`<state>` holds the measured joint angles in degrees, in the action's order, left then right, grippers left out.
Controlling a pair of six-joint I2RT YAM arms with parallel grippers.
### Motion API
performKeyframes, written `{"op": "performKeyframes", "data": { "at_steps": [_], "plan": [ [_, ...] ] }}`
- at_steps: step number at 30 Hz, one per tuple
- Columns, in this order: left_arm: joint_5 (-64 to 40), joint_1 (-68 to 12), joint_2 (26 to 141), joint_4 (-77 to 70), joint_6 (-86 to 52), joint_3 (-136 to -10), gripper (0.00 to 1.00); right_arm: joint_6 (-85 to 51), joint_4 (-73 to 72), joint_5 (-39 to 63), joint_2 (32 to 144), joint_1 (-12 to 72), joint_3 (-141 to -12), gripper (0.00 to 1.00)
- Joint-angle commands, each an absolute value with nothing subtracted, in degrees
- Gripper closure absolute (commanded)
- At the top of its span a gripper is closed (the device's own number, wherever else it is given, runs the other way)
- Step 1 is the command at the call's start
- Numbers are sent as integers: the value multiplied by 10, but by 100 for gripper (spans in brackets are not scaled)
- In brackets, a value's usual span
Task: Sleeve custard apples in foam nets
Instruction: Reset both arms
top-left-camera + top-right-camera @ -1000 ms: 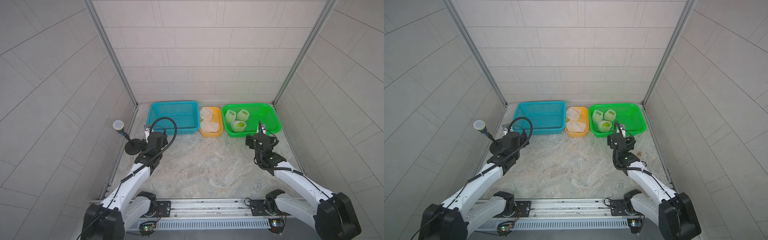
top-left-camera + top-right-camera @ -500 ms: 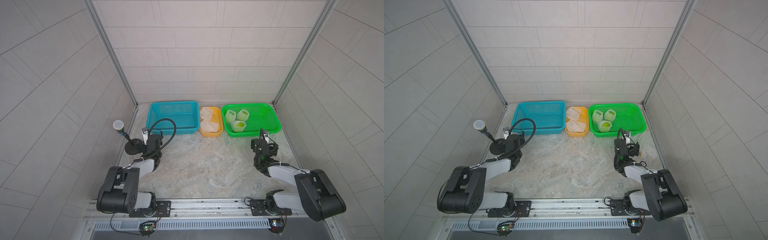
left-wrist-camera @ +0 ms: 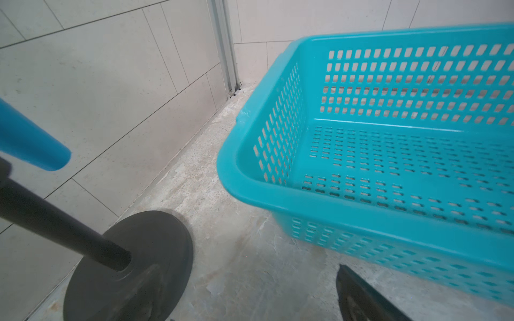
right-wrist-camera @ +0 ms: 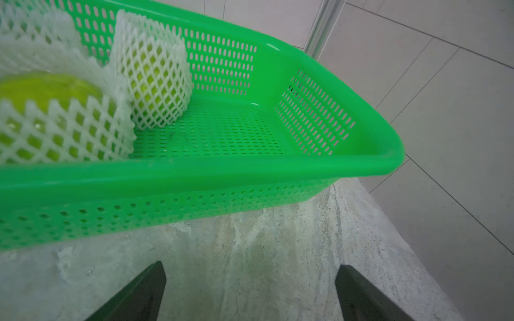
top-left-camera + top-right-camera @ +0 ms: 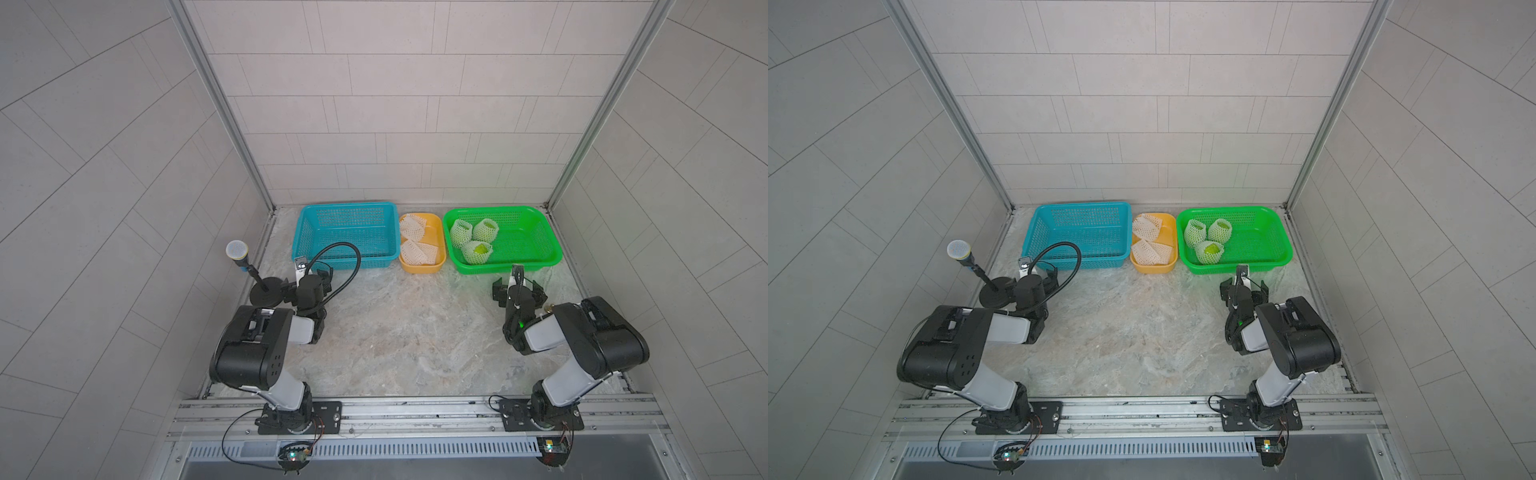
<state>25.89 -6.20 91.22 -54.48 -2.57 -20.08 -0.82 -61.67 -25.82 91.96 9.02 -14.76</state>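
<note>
1. In both top views the three custard apples (image 5: 477,251) cluster in the left end of the green basket (image 5: 536,259), right of frame centre. The right tool (image 5: 517,287) sits just below the basket's near rim, so the fruit lies up-frame and a little left of it.
2. The right arm is the nearer one. The left tool (image 5: 316,276) sits by the lower left corner of the teal basket (image 5: 307,249), well apart from the fruit.
3. The nearest fruit's sleeve stands mouth-up, with bare green showing at the opening.
4. In the right wrist view the right tool's fingers (image 4: 139,297) stand wide apart over the bare table (image 4: 250,236), with nothing between them. The left wrist view shows two fingers, the left one dark against the black stand base. In the top view the left tool looks spread and empty.
5. Count: three fruits, each wearing one of three foam nets (image 5: 459,232). Spare nets (image 5: 415,252) lie in the yellow tray (image 5: 436,224): two, possibly three, too bunched to tell. There are two baskets and one tray, and the teal basket holds nothing.
6. No unsleeved fruit is visible, so the sleeving seems finished.
</note>
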Motion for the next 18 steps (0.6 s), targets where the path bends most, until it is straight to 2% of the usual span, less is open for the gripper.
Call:
{"op": "performKeyframes", "data": {
  "at_steps": [1,18],
  "plan": [
    [285,-76,918,-587,-5,-207,0,-3,-600,-282,905,88,-190,0],
    [287,-77,920,-584,-5,-209,0,-1,-602,-263,911,81,-193,0]
  ]
}}
